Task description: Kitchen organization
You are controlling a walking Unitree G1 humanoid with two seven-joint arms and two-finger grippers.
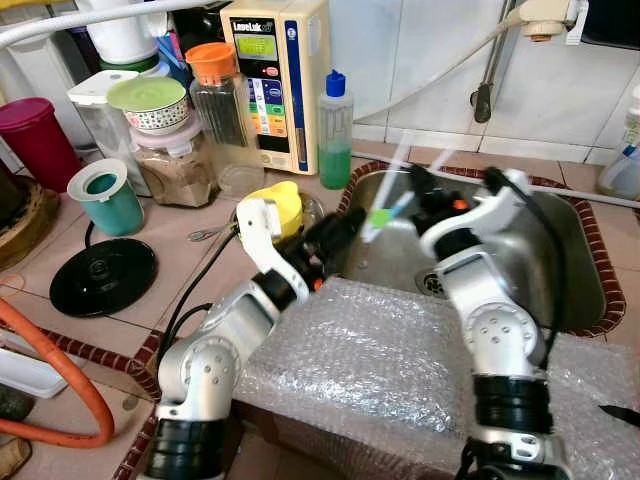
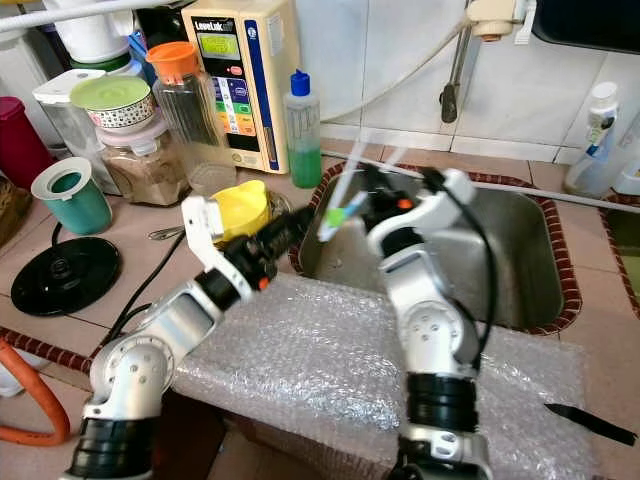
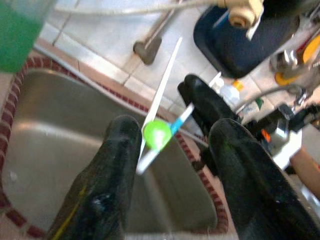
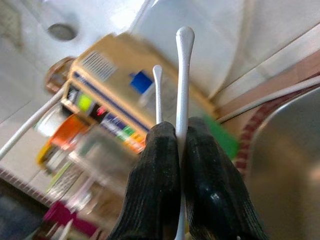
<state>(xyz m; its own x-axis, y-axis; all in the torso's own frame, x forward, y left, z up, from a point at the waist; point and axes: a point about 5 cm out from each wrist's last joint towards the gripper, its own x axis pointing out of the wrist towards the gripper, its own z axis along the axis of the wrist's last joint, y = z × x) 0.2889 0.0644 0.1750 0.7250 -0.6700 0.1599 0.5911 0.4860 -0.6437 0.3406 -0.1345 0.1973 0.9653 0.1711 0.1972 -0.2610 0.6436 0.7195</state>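
My right gripper (image 1: 427, 197) hangs over the left part of the steel sink (image 1: 545, 255), shut on two thin white utensils (image 4: 183, 70). Their handles stick up past the fingers. Below the fingers one has a round green part near its end and the other has a blue part (image 3: 181, 120). My left gripper (image 1: 348, 226) reaches in from the counter side, open. In the left wrist view the green part (image 3: 155, 134) lies between its two black fingers (image 3: 117, 150), close to one of them; I cannot tell if they touch.
Bubble wrap (image 1: 370, 350) covers the counter's front edge below both arms. A yellow cup (image 1: 281, 204), a green soap bottle (image 1: 335, 125), jars, a teal cup (image 1: 106, 197) and a black lid (image 1: 102, 276) crowd the left counter. A black knife (image 2: 590, 421) lies at the right.
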